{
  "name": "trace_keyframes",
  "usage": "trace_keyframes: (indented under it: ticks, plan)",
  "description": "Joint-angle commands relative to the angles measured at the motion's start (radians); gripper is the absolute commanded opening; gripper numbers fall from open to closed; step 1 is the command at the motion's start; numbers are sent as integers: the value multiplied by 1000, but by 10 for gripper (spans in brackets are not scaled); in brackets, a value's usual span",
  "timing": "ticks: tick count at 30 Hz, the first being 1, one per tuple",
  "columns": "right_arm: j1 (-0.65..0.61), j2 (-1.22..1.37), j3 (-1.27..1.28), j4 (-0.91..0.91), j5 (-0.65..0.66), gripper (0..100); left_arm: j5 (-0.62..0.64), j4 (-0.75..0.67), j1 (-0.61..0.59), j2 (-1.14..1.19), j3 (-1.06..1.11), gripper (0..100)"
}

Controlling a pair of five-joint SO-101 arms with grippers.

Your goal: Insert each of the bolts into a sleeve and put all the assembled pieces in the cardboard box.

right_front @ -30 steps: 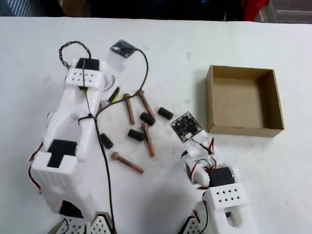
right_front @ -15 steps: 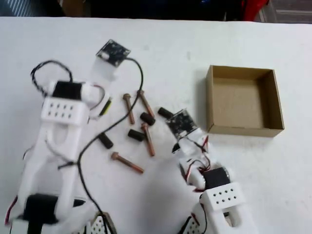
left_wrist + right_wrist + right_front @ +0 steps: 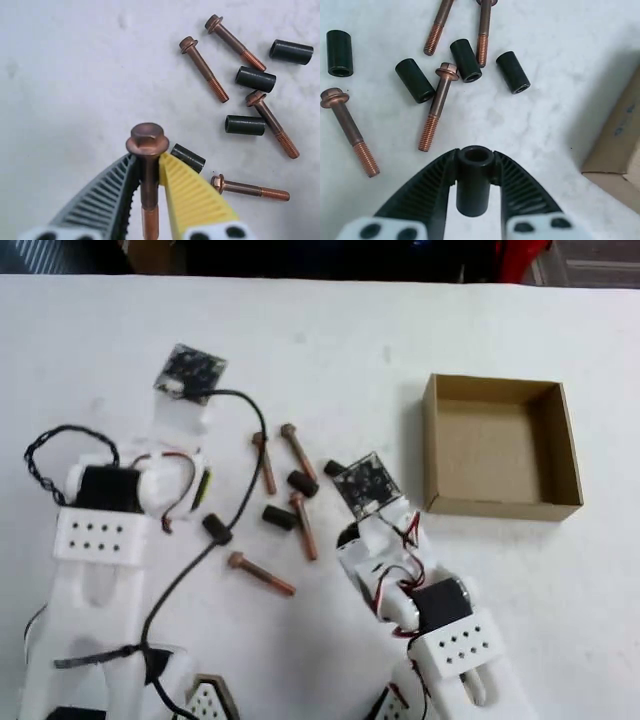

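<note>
While the left tool [image 3: 148, 165] pinches a copper bolt [image 3: 146, 141] by its shank just under the flanged head, the right tool [image 3: 475, 162] is pressed onto a black sleeve [image 3: 475, 182], whose open bore faces its wrist camera. From the high view, four loose bolts [image 3: 304, 525] and four loose sleeves [image 3: 279, 517] lie scattered close together near the middle of the white counter [image 3: 400, 330], the bolts lying outside the sleeves. The left arm [image 3: 95, 540] sits at about 9 o'clock from this scatter, and the right arm [image 3: 450, 630] at about 5 o'clock. The cardboard box [image 3: 490, 455] stands open at 3 o'clock from the scatter, well apart from the left arm and near the right arm's wrist.
</note>
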Motion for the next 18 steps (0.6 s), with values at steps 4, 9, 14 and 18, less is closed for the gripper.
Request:
trace_keyframes:
  ticks: [4,9,14,18]
  plan:
    - [-10,-16,-141,87,-12,18,21,-20,-68,-117,41,23]
    - [-116,-16,-149,85,-12,17,20,-26,-61,-188,107,23]
    - [-219,-18,-144,38,-12,17,20,-28,-79,-275,150,22]
    - [-225,-18,-144,-25,-15,17,18,-28,-79,-366,206,23]
